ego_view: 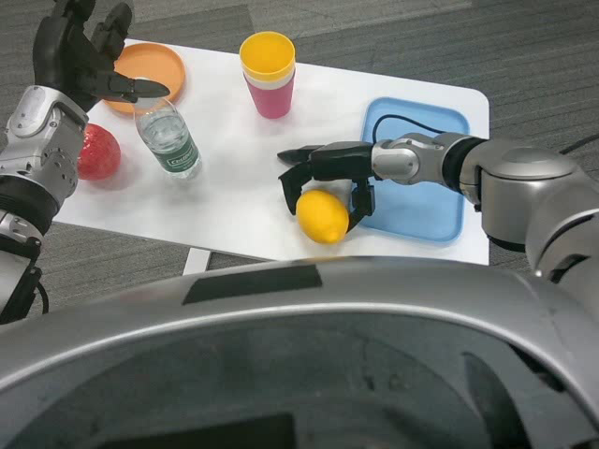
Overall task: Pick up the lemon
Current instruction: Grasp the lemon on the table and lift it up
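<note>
The yellow lemon (323, 216) lies on the white table (234, 201) close to its front edge, just left of the blue tray. My right hand (328, 178) reaches over it from the right. Its fingers (288, 192) curl down the lemon's left side and the thumb presses the right side, so the hand grips it. The lemon's top is partly hidden under the palm. Whether the lemon still touches the table I cannot tell. At the far left my left hand (80, 56) is raised above the table edge, fingers apart and holding nothing.
A blue tray (440, 220) lies under my right forearm. Stacked yellow and pink cups (269, 79) stand at the back. A water bottle (168, 138), a red fruit (98, 152) and an orange plate (154, 65) are at the left.
</note>
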